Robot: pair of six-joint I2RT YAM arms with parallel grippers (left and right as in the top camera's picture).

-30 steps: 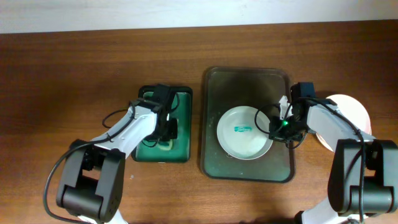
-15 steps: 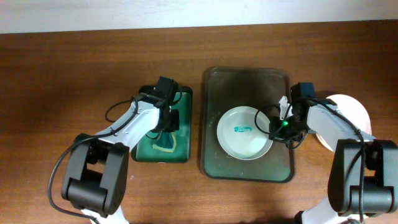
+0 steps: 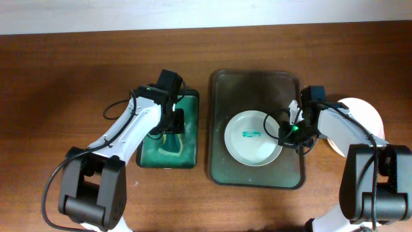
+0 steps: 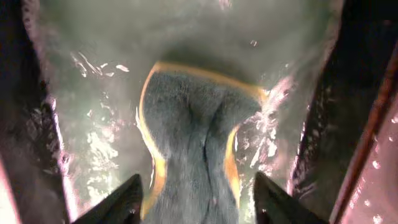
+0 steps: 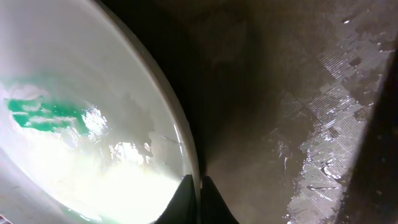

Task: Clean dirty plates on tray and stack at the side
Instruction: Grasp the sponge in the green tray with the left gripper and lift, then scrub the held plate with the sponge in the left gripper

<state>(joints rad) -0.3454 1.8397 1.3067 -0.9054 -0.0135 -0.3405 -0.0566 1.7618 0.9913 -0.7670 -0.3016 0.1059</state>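
Left wrist: left gripper [image 4: 196, 194] jaws have just spread, sponge [image 4: 186, 124] loose between them in green tray [image 4: 261, 37]. Right gripper [image 5: 199, 196] pinches smeared plate [image 5: 74, 124] rim; wiping still pending.

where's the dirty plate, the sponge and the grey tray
dirty plate [image 3: 254, 149]: overhead view, white floor toward its near edge
sponge [image 4: 186, 124]: left wrist view, grey top face
grey tray [image 3: 254, 87]: overhead view, bare floor near its far rim

left pincer [image 4: 199, 200] open, pointing down, right pincer [image 5: 200, 198] pinched shut, both arms angled inward
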